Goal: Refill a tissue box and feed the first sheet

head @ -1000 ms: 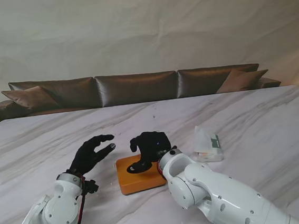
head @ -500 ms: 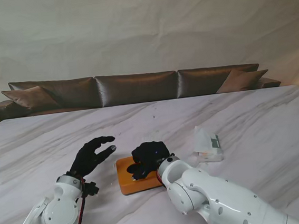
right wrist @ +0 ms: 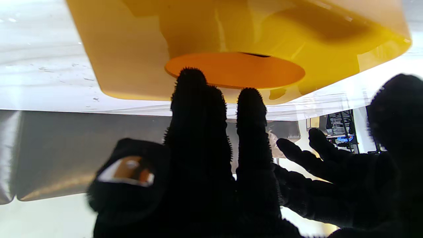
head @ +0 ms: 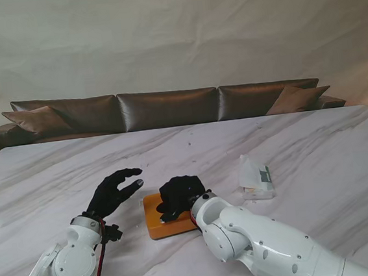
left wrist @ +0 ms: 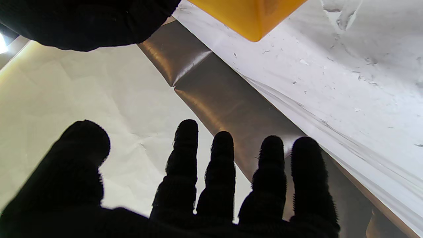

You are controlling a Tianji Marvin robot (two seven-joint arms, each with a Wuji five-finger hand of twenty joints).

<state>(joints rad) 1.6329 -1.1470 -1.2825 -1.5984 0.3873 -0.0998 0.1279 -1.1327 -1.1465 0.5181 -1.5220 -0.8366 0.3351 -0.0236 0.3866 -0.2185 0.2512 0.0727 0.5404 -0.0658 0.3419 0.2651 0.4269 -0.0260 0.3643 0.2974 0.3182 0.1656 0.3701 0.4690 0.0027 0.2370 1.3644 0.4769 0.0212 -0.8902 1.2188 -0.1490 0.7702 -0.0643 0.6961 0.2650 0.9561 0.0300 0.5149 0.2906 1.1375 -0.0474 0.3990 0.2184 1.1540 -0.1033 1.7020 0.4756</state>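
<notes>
Right hand (head: 178, 195) over orange tissue box (head: 160, 224).

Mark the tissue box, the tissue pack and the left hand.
tissue box (head: 154, 218), stand view, bare left part of the top.
tissue pack (head: 256, 178), stand view, middle of the wrapper.
left hand (head: 111, 192), stand view, back of the hand.

The table (head: 315, 145) is polished white marble with grey veins, glossy enough to throw back light, and the tissue box (head: 155, 227) on it looks like smooth orange-yellow plastic with a soft sheen. Both the left hand (head: 114, 190) and the right hand (head: 176, 194) wear black knitted cloth, matt and fuzzy at the fingertips (right wrist: 190, 82), while the arm shells (head: 273, 247) are smooth glossy white plastic. The tissue pack (head: 255, 178) is in thin crinkled clear film, and the sofa (head: 168, 107) behind is brown leather with a dull shine.
</notes>
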